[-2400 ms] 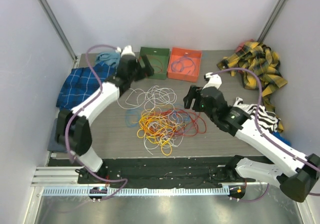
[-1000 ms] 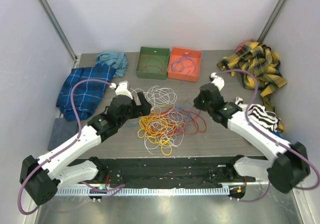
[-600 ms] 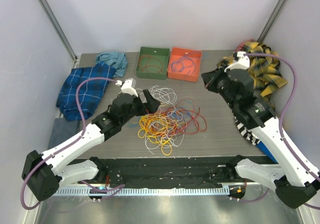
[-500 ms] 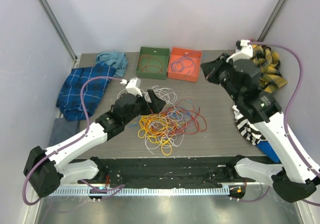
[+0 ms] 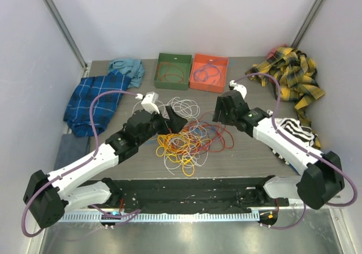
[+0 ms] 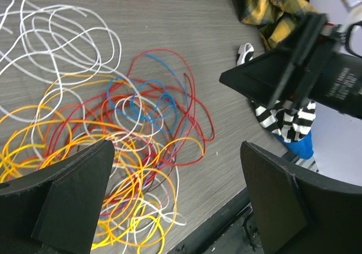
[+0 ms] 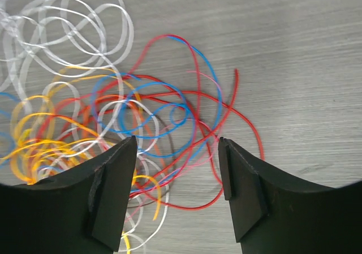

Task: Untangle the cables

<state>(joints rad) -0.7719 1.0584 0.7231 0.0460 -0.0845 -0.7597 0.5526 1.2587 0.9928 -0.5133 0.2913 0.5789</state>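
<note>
A: Edges first. Where is there room?

B: Grey wood-grain table (image 5: 237,155). The far edge is taken by a dark green open box (image 5: 173,71) and an orange open box (image 5: 209,73), side by side, a wire loop lying in each. Left edge: a blue checked cloth (image 5: 85,95), with a crumpled teal cloth (image 5: 127,67) behind it. Right edge: a yellow-and-black plaid cloth (image 5: 291,76), and nearer, a black-and-white striped cloth (image 5: 300,132). Bare tabletop shows in a strip along the near edge, on both sides of the pile, and in a band between the pile and the boxes.

A: The cables?

B: The thin looping cables (image 5: 189,138) are heaped mid-table between the two arms. White loops lie on the far side and yellow and orange ones on the near left. Red strands trail right, and blue ones are knotted in the middle.

A: Hands?

B: The left gripper (image 5: 175,121) is over the pile's far-left part, its black fingers (image 6: 73,203) spread wide. In its wrist view the wires lie on the table within the gap, none pinched. The right gripper (image 5: 217,113) is over the right fringe, facing the left one. Its fingers (image 7: 113,197) are parted, with red and blue loops below between them, nothing gripped. Whether any tip brushes a wire, I cannot tell.
</note>
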